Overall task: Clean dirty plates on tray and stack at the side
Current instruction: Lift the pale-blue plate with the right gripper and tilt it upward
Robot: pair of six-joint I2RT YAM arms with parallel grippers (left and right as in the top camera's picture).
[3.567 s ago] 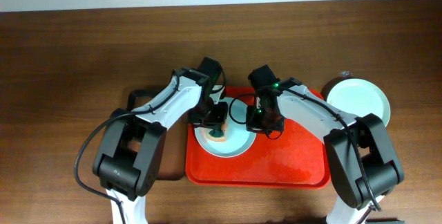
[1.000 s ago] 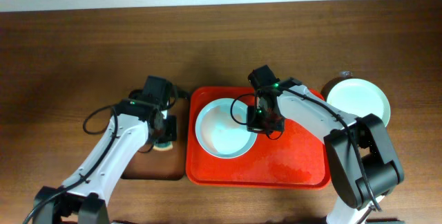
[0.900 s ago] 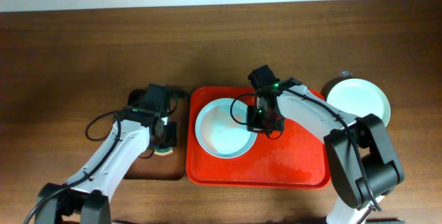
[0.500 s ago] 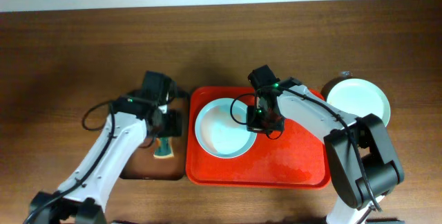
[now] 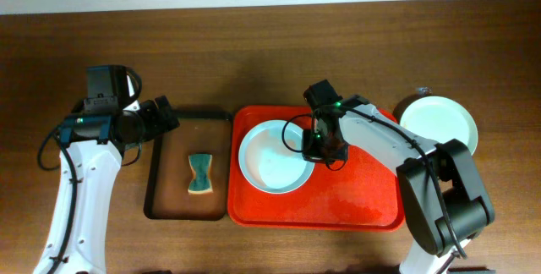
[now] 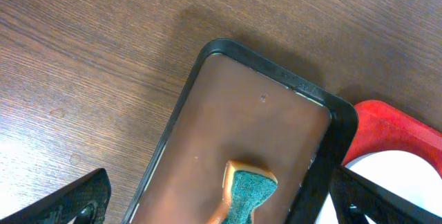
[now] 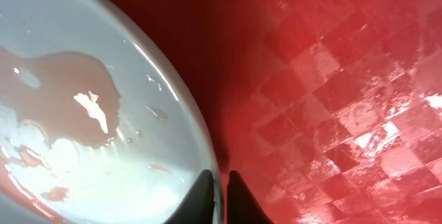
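A pale glossy plate (image 5: 270, 160) lies in the left half of the red tray (image 5: 355, 198). My right gripper (image 5: 319, 145) is shut on its right rim. In the right wrist view the thin rim runs between the two black fingertips of the right gripper (image 7: 221, 186), and watery red smears show on the plate (image 7: 83, 155). My left gripper (image 5: 165, 115) hangs open over the table, left of the black tray, holding nothing. In its wrist view the fingers (image 6: 76, 200) stand wide apart at the bottom corners.
A green-and-tan sponge (image 5: 200, 175) lies loose on the brown base of the narrow black tray (image 5: 173, 198), left of the red tray. A clean pale plate (image 5: 439, 122) sits on the table at the right, beyond the red tray's corner. Bare wood lies behind.
The left gripper opened, left the sponge on the black tray and drew away up and to the left. The right gripper and the plate have stayed where they were.
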